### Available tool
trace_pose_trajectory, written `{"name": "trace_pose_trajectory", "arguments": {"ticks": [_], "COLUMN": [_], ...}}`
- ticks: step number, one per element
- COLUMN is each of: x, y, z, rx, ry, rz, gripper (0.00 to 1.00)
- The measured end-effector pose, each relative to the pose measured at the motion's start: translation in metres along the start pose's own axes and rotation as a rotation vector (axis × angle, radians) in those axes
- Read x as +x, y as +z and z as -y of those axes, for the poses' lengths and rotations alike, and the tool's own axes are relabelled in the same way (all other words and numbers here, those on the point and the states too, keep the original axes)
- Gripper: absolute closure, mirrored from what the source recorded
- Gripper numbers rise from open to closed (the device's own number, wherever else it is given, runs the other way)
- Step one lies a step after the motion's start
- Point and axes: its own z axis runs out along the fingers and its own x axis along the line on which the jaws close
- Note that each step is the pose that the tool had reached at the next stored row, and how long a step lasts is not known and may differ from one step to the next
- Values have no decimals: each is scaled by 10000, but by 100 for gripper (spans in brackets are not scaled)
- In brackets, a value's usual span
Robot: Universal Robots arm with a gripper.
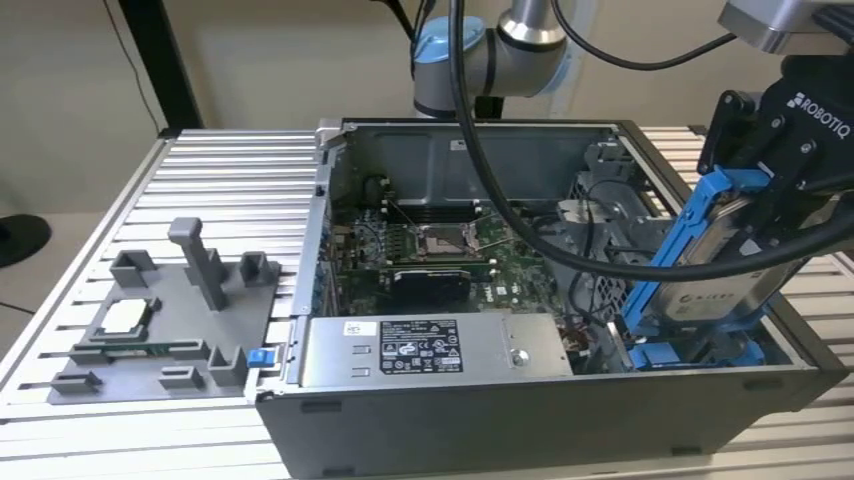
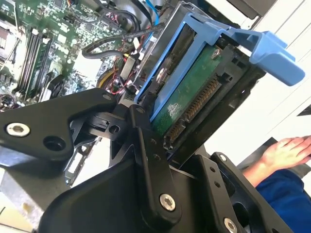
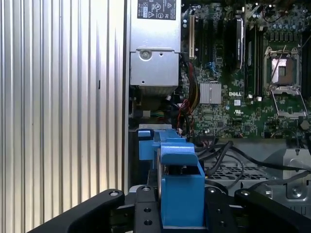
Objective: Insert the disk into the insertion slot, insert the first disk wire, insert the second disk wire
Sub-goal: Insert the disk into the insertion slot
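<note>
One black gripper (image 1: 763, 200) clamped on silver disk (image 1: 717, 290) in blue plastic frame (image 1: 711, 195), tilted over blue-railed slot (image 1: 694, 355), exterior view's right.

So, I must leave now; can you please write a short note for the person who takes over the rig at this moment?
Gripper: shut on the disk, held on end and tilted.
Disk: its lower end is at the slot, at the exterior view's right side of the open computer case.
Done: disk picked up and brought to the slot.
Left: disk not seated in the slot; its connector is bare, no wire plugged in.
</note>
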Motion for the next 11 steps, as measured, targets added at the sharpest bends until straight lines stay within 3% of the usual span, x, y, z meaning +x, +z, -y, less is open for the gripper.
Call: {"name": "trace_pose_trajectory", "arguments": {"ticks": [11], "x": [1], "y": [30], "z": [2], "rx": [0], "ry": [0], "rz": [0], "gripper": [100]}}
